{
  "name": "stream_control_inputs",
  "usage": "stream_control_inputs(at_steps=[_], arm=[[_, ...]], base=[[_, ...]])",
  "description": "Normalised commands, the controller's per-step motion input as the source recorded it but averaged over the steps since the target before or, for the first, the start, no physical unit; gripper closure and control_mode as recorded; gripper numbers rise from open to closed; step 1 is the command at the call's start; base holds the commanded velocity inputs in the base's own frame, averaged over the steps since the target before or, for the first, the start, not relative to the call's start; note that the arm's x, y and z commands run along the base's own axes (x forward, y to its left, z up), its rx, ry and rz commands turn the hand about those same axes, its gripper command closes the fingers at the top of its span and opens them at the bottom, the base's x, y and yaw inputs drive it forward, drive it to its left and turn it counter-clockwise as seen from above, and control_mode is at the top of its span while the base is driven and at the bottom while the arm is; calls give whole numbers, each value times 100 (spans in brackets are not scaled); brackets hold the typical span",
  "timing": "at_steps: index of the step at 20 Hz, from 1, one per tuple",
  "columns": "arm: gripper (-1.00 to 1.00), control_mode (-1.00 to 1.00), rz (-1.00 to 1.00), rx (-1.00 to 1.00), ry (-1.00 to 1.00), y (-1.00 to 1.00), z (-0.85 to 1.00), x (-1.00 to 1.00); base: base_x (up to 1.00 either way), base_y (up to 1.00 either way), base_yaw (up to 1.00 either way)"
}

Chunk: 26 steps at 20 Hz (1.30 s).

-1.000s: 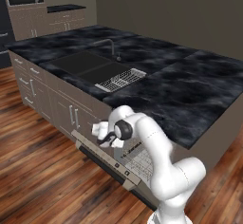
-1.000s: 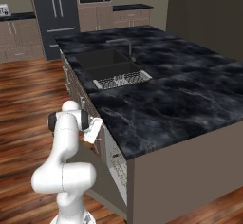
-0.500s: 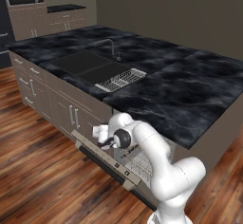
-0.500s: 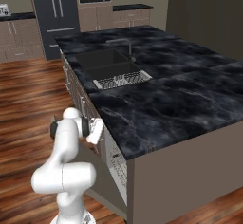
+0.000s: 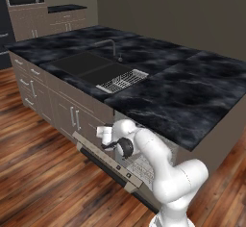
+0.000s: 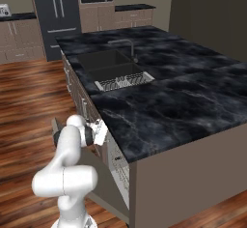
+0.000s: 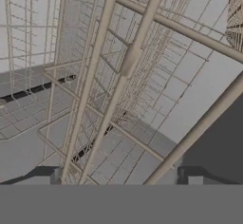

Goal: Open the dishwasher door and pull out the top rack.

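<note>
1. The dishwasher door [image 5: 108,163] is seen swung down below the dark island counter [image 5: 182,91].
2. The gripper [image 7: 118,179], fingers spread wide and holding nothing, is aimed into the opening.
3. The top rack [image 7: 118,76] lies directly ahead, its wires close before the fingertips.

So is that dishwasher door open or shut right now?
Open. The dishwasher door tilts out and down from the island front, its button strip facing up, and grey rack wires show in the opening behind it.
</note>
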Motion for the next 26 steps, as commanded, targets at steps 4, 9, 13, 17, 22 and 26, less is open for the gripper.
stream_control_inputs(at_steps=[4, 9, 13, 17, 22, 26], arm=[[-100, -100, 0, -2, 0, -15, -21, 16], [-100, -100, 0, -2, 0, -11, -22, 8], [-100, -100, 0, -1, 0, -8, -22, 1], [-100, -100, 1, 0, -1, 0, -5, -21], [-100, -100, 2, 0, -7, -3, 0, -9], [-100, -100, 1, -3, -6, -11, 0, 0]], base=[[0, 0, 0], [0, 0, 0], [0, 0, 0], [0, 0, 0], [0, 0, 0], [0, 0, 0]])
